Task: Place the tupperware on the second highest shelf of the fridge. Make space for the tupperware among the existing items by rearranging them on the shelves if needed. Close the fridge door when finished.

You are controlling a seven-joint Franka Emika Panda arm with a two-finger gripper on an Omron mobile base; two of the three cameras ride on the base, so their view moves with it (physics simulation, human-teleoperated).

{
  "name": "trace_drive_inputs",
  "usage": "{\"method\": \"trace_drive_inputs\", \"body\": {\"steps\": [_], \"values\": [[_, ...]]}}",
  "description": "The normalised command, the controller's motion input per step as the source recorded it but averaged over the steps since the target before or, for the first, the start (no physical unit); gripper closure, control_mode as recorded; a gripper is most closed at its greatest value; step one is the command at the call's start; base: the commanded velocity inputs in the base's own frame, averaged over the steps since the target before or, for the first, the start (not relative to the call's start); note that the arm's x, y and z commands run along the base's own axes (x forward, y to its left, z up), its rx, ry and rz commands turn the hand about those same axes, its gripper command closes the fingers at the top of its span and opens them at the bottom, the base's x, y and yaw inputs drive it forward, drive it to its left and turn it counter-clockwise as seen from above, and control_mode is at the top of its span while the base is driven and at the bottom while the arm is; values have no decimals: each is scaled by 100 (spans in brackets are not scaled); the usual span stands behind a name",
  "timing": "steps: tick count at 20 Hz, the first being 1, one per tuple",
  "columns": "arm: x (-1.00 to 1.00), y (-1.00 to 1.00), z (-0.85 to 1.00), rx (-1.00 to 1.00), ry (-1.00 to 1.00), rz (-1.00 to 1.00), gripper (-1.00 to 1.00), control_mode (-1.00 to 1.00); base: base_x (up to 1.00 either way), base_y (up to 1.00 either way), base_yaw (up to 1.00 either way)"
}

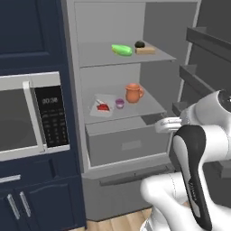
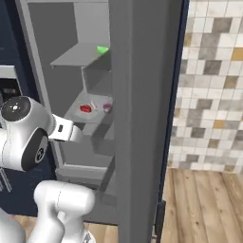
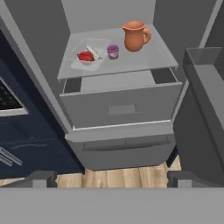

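The fridge (image 1: 74, 90) stands open. On its second highest shelf (image 1: 149, 107) lies the tupperware (image 1: 103, 107), a clear box with red food inside, at the left. Beside it are a tiny purple cup (image 1: 119, 103) and an orange-brown jug (image 1: 133, 93). In the hand view, tupperware (image 3: 87, 56), cup (image 3: 113, 51) and jug (image 3: 134, 36) sit in the same order. The upper shelf carries a green vegetable (image 1: 122, 49), a dark ball (image 1: 139, 44) and a tan block (image 1: 145, 50). My gripper (image 1: 160, 125) hangs open and empty in front of the drawer, below shelf level.
The grey drawer (image 3: 118, 105) under the shelf is pulled out a little. The fridge door (image 2: 142, 118) is swung wide to the right, its inner bins (image 1: 203, 40) facing in. A navy cabinet with a microwave (image 1: 27, 113) stands on the left. Wooden floor (image 3: 127, 175) lies below.
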Motion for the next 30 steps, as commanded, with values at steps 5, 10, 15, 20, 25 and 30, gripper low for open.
{"method": "trace_drive_inputs", "body": {"steps": [5, 10, 15, 20, 25, 30], "values": [[0, 0, 0, 0, 0, 0, -100, 100, -83, 6, 0], [0, 0, 0, 0, 0, 0, -100, 100, -67, 8, 0], [0, 0, 0, 0, 0, 0, -100, 100, -63, 13, 0], [0, 0, 0, 0, 0, 0, -100, 100, -25, 26, 0], [1, 5, 0, -1, 0, -1, -100, -100, 0, 3, 0], [-51, -16, 0, 0, -3, -7, -100, -100, 0, 0, 0]]}}
